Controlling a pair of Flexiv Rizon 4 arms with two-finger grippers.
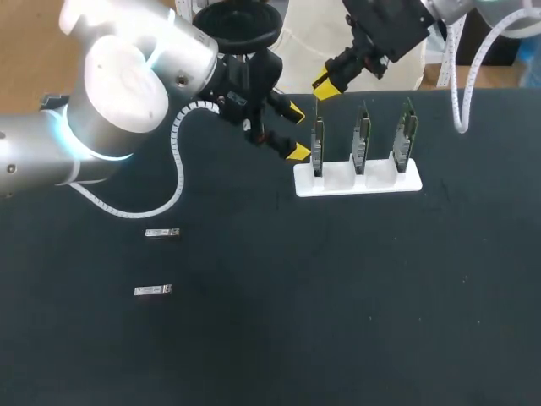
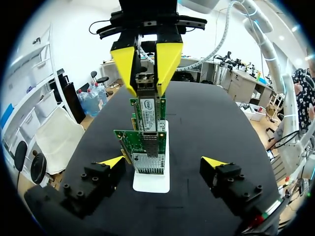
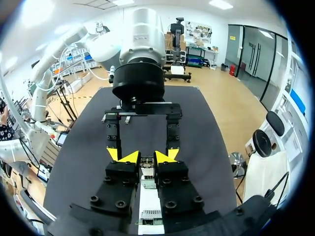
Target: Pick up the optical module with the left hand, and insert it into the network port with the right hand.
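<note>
My black table (image 1: 355, 321) carried a white stand (image 1: 340, 183); well left of it lay one silver piece (image 1: 161, 233) and, farther, another silver piece (image 1: 153, 290).

The right pincer (image 3: 146, 158) grips a small module (image 3: 146, 163) between its yellow tips, just above a green card (image 3: 150, 215) standing in a white holder (image 3: 146, 197) on the dark worktop (image 3: 206, 137). Facing it, the left pincer (image 3: 142, 150) hangs with its fingers spread wide.

Three cards (image 1: 362, 139) upright in holder (image 1: 382, 183), two modules (image 1: 161, 232) on table (image 1: 338, 321), front-left
</note>
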